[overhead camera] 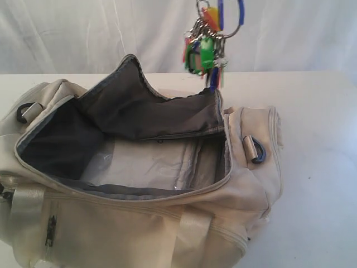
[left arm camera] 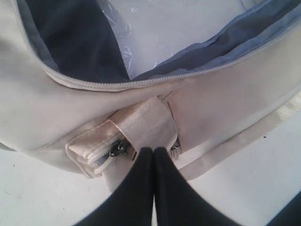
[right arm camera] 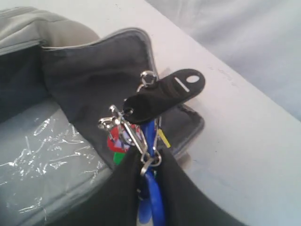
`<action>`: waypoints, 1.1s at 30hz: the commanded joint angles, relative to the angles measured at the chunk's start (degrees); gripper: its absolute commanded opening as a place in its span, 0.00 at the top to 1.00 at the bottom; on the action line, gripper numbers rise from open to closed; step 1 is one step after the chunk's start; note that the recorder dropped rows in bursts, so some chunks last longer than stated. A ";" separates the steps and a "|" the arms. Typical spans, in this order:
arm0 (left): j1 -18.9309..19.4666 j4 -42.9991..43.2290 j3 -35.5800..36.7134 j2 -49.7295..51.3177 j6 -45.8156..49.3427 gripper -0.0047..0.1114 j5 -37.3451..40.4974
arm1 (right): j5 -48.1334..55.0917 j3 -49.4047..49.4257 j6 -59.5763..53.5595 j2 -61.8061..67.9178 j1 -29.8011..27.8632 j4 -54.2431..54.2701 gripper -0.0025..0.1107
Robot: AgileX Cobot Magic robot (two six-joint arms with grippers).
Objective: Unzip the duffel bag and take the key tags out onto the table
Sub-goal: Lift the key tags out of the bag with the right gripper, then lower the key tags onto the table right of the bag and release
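Duffel bag (overhead camera: 139, 229) unzipped, plastic sheet (overhead camera: 145, 164) inside, right tool (right arm camera: 149, 157) gripping key tags (overhead camera: 207, 53), left tool (left arm camera: 154, 150) closed

A wrinkled white cloth backdrop (overhead camera: 67, 33); crinkled clear plastic film (overhead camera: 139, 164).

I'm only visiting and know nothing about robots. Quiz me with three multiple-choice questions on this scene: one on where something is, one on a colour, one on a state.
1. Where are the key tags relative to the bag?
A) inside it
B) under it
C) hanging in the air above it

2. What colour is the bag's lining?
A) dark grey
B) red
C) yellow

3. How is the bag's top?
A) zipped shut
B) wide open
C) taped over

Answers:
1 C: the tags dangle from the right hand, clear of the bag and the table.
2 A: the raised side shows dark grey cloth inside.
3 B: the zip gapes, so you can see down to the bottom.
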 commanded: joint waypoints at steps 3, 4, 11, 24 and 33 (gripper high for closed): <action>0.23 -1.41 0.35 -0.42 -0.49 0.96 -0.25 | 1.13 1.78 3.03 -6.26 -4.79 -6.20 0.98; 0.23 -1.41 0.35 -0.42 -0.49 0.96 -0.25 | 1.13 2.84 3.66 -7.27 -5.53 -7.11 0.98; 0.23 -1.52 0.35 -0.42 -0.49 0.96 -0.23 | 0.89 13.41 8.27 -12.81 -10.87 -14.26 0.98; 0.23 -2.31 0.35 -0.42 -0.38 0.96 0.00 | -12.34 37.60 13.07 -13.51 -18.12 -16.21 0.98; 0.23 -2.31 0.35 -0.42 -0.38 0.96 0.00 | -20.96 48.28 14.51 -7.76 -18.40 -15.05 0.98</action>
